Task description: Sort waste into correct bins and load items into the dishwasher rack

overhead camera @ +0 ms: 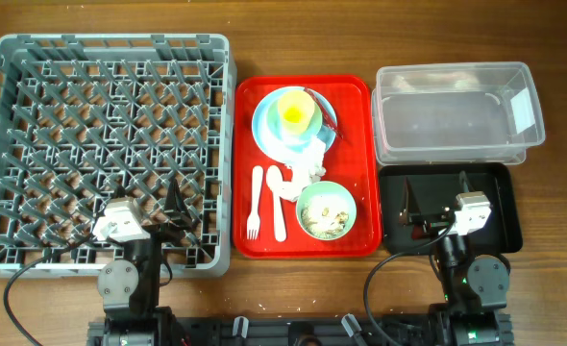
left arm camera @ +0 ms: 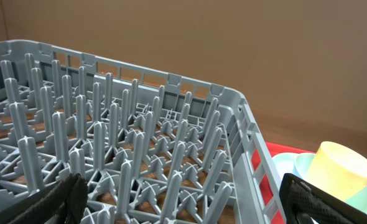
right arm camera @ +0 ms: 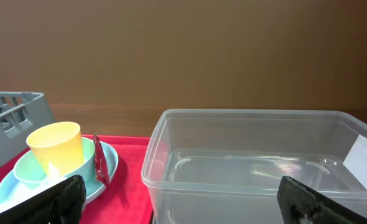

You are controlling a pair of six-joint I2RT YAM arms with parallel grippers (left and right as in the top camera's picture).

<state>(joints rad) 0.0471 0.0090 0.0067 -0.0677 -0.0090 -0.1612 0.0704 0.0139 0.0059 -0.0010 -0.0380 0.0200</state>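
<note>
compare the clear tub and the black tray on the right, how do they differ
The clear tub is see-through; the black tray is opaque. The tub has tall walls, the tray is shallow. The tub carries a white label; none shows on the tray. The right gripper hangs over the tray, not the tub. Both are rectangular with rounded corners and a similar footprint.
</note>
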